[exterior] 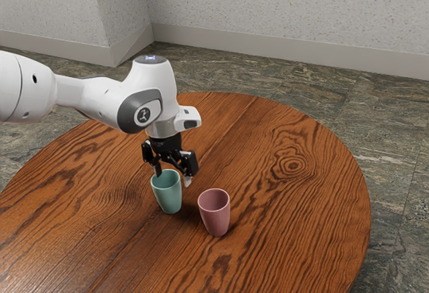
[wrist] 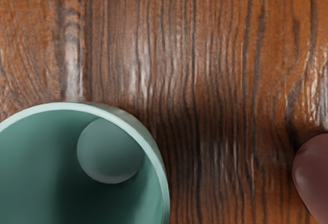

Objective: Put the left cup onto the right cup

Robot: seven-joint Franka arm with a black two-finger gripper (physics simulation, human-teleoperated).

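Gripper (exterior: pixel 174 171) is hanging open, fingers spread at the teal cup (exterior: pixel 167 192) rim, mid-table. Pink cup (exterior: pixel 214 210) is standing just beside, not touching. Round wood table (exterior: pixel 288 172) is leaving room all around; stone floor (exterior: pixel 389 105), plaster walls (exterior: pixel 281 5).

1. A round wooden table (exterior: pixel 288 172) with a reddish-brown, boldly grained top carries two things.
2. A teal, tapered, handleless cup (exterior: pixel 167 194) stands upright on the wood.
3. A dusty-pink cup of the same tapered shape (exterior: pixel 214 212) stands upright just beside it, toward the exterior view's right, not touching it.
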